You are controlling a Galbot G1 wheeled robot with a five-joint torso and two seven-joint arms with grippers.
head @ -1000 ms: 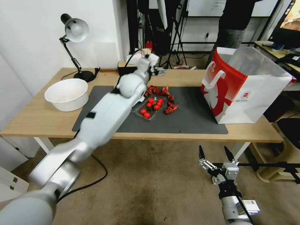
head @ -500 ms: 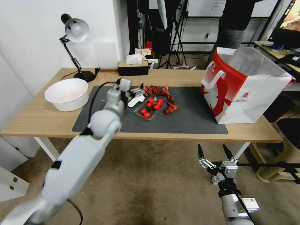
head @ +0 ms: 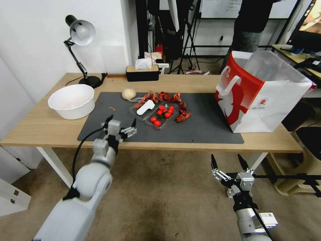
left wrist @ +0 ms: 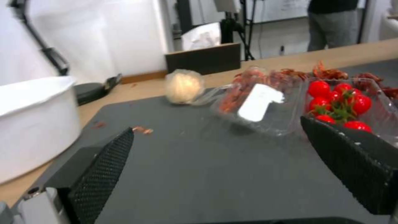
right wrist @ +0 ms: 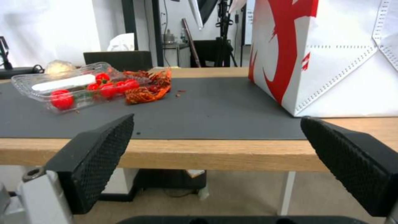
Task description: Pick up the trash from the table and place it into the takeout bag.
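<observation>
The left tool (head: 121, 125) hovers with fingers apart over the mat's (head: 200, 127) near edge. Ahead of it lies the paper ball (head: 128, 93), round, no long axis. The bag (head: 267, 100) stands upright, mouth up, beyond the right tool (head: 228, 162), also spread, just above tabletop height in front of the table (head: 40, 127).

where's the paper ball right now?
In the head view the beige paper ball sits on the dark grey mat near its far edge, left of the clear tray and in front of the tissue box.
</observation>
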